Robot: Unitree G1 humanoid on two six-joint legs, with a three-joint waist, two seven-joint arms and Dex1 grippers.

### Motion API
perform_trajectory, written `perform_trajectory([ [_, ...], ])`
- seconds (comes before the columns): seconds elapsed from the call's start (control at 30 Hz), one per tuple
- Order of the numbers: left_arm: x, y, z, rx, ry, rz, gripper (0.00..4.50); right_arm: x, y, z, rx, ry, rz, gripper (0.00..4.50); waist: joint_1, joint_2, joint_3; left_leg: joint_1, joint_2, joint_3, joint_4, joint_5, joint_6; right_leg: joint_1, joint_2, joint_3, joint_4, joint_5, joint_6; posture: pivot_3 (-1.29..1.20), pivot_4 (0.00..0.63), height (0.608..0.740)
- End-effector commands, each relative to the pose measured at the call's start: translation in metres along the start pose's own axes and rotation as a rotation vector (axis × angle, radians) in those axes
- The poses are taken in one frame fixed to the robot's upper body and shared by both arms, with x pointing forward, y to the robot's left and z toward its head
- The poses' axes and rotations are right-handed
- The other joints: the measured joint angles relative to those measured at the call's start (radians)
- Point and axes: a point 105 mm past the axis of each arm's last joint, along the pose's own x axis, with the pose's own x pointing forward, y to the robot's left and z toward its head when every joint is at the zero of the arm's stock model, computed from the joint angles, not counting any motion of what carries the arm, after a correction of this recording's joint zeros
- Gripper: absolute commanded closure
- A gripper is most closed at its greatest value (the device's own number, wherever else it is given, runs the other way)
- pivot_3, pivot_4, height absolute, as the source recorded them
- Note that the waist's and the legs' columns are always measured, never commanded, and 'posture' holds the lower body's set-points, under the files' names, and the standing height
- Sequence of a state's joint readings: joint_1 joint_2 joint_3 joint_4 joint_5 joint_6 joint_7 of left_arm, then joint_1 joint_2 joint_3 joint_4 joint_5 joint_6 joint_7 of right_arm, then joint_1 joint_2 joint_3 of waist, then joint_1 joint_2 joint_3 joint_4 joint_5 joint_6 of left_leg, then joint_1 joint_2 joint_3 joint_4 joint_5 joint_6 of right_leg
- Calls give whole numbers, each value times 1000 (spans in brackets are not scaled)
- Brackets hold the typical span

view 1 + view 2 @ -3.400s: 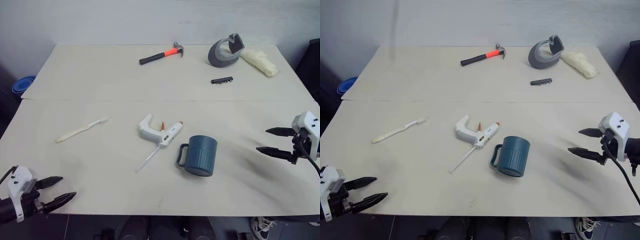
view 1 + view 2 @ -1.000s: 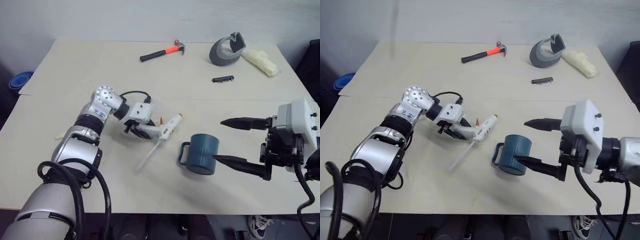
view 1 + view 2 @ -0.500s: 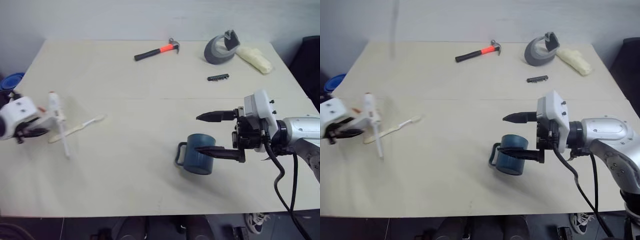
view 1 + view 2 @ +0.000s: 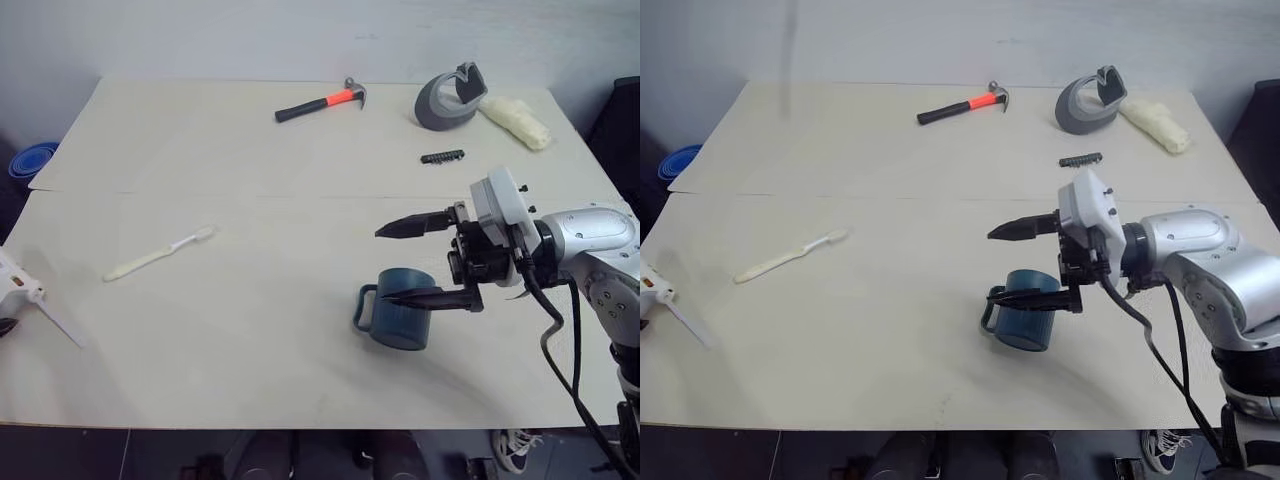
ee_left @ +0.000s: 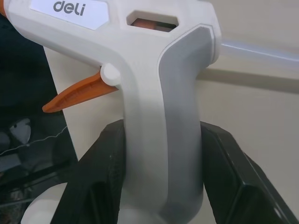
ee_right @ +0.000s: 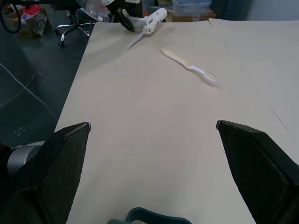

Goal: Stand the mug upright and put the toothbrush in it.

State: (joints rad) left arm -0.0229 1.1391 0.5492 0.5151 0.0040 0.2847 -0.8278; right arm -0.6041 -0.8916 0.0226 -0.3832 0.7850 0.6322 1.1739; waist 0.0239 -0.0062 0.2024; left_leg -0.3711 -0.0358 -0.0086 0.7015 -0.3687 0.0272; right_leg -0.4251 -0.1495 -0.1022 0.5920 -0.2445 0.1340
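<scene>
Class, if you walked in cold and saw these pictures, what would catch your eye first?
Probably the right gripper, its fingers spread wide above the teal mug near the table's middle. Next, the white glue gun clamped in the left gripper at the table's left edge, with the toothbrush lying nearby.

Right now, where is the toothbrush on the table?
In the left eye view the toothbrush lies flat on the table's left half, apart from everything; nearest is the glue gun at the left edge, and the mug is far to its right.
</scene>
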Motion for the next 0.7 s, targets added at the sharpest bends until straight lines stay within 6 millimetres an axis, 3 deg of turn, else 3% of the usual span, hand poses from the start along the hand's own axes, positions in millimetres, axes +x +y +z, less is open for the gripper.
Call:
perform_trajectory([
  [0.03, -1, 4, 14, -25, -52, 13, 1317, -1, 0, 6, -38, -4, -5, 0, -1, -1, 0, 0, 0, 0, 0, 0, 0, 0, 0, 0, 0, 0, 0, 0, 150, 740],
  [0.17, 0, 4, 6, 2, 6, 4, 70, -3, 3, 6, -24, 3, -20, 0, -6, -1, 0, 1, 1, 5, -1, 0, 0, -2, 0, 0, 0, 0, 0, 0, 150, 740],
  [0.3, -8, 15, 17, 36, 0, 22, 28, -6, 7, 5, -15, 11, -32, 0, -12, -1, 0, 1, 2, 7, -2, -1, -1, -4, 0, 0, 1, 0, -1, 0, 150, 740],
  [0.5, -41, 10, 78, 83, -181, -120, 28, -10, 4, 1, 16, 50, -110, 0, -15, -1, -1, 1, 2, 8, -1, -1, -1, -4, 0, 0, 1, 0, -2, 0, 150, 740],
  [0.63, -82, -35, 144, 143, -461, -426, 28, -6, 10, 3, 54, 65, -125, 0, -14, -1, 0, 0, 3, 7, -1, -1, -1, -4, 0, 0, 0, 0, -2, 0, 150, 740],
  [0.7, -92, -62, 163, 163, -528, -560, 28, -6, 14, 3, 63, 74, -120, 0, -16, -1, 0, 0, 3, 7, -1, -1, -1, -4, 0, 0, 0, 0, -2, 0, 150, 740],
])
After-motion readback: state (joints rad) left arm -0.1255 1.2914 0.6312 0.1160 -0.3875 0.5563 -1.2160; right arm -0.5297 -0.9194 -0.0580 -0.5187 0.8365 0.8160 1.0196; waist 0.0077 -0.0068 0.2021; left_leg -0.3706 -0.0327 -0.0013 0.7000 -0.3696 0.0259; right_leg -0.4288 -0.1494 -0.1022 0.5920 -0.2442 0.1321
